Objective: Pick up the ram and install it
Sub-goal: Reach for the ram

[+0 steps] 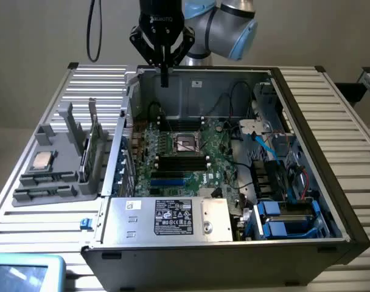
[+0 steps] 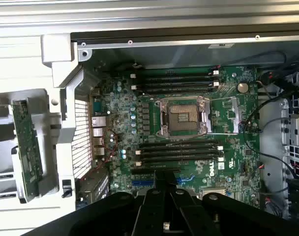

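Gripper [image 1: 165, 78] pinched together, empty, above case [image 1: 215, 91]. Ram [image 1: 86, 159] racked at eight o'clock, exterior view. Advise: open wide, descend squarely.

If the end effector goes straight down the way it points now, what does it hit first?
Probably the motherboard inside the open case, near the black slots beside the processor socket. The wrist view lines the shut end effector up there. Depth is unclear, so the exact spot is uncertain.

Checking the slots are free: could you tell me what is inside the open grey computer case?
Green motherboard, empty silver processor socket, empty black slots; a labelled silver box covers the board's near edge.
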`<state>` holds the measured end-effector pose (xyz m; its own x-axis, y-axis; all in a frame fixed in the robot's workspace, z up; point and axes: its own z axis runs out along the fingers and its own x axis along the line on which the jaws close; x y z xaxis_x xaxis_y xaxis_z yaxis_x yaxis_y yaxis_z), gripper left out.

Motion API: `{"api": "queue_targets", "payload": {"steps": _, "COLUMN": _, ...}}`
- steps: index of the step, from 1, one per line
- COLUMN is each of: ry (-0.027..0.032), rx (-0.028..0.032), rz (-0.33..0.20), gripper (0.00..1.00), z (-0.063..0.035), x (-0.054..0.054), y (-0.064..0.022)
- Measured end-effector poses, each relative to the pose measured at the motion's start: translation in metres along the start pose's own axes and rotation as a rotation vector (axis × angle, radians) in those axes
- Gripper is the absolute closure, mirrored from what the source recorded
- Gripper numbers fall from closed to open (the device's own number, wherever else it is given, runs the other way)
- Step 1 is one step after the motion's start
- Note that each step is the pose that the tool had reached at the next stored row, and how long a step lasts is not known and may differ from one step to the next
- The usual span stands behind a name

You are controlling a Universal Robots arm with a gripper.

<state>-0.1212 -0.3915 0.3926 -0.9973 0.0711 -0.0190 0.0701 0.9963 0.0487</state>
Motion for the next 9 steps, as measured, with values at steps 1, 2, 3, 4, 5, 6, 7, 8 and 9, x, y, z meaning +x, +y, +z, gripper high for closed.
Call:
{"api": "queue_targets", "payload": {"steps": 1, "ry": 0.0000, "rx": 0.0000, "rz": 0.000, "gripper": 0.91, "z": 0.0000, "x": 0.0000, "y": 0.0000}}
{"api": "queue_targets", "payload": {"steps": 2, "ry": 0.0000, "rx": 0.0000, "rz": 0.000, "gripper": 0.91, "z": 0.0000, "x": 0.0000, "y": 0.0000}}
{"api": "queue_targets", "payload": {"steps": 3, "ry": 0.0000, "rx": 0.0000, "rz": 0.000, "gripper": 0.91, "z": 0.0000, "x": 0.0000, "y": 0.0000}}
{"api": "queue_targets", "payload": {"steps": 4, "ry": 0.0000, "rx": 0.0000, "rz": 0.000, "gripper": 0.91, "z": 0.0000, "x": 0.0000, "y": 0.0000}}
{"api": "queue_targets", "payload": {"steps": 5, "ry": 0.0000, "rx": 0.0001, "rz": 0.000, "gripper": 0.91, "z": 0.0000, "x": 0.0000, "y": 0.0000}}
{"api": "queue_targets", "payload": {"steps": 6, "ry": 0.0001, "rx": 0.0001, "rz": 0.000, "gripper": 0.91, "z": 0.0000, "x": 0.0001, "y": 0.0001}}
{"api": "queue_targets", "payload": {"steps": 7, "ry": 0.0000, "rx": 0.0001, "rz": 0.000, "gripper": 0.91, "z": 0.0000, "x": 0.0000, "y": 0.0001}}
{"api": "queue_targets", "payload": {"steps": 8, "ry": 0.0000, "rx": 0.0001, "rz": 0.000, "gripper": 0.91, "z": 0.0000, "x": 0.0001, "y": 0.0001}}
{"api": "queue_targets", "payload": {"steps": 9, "ry": 0.0000, "rx": 0.0000, "rz": 0.000, "gripper": 0.91, "z": 0.0000, "x": 0.0000, "y": 0.0001}}
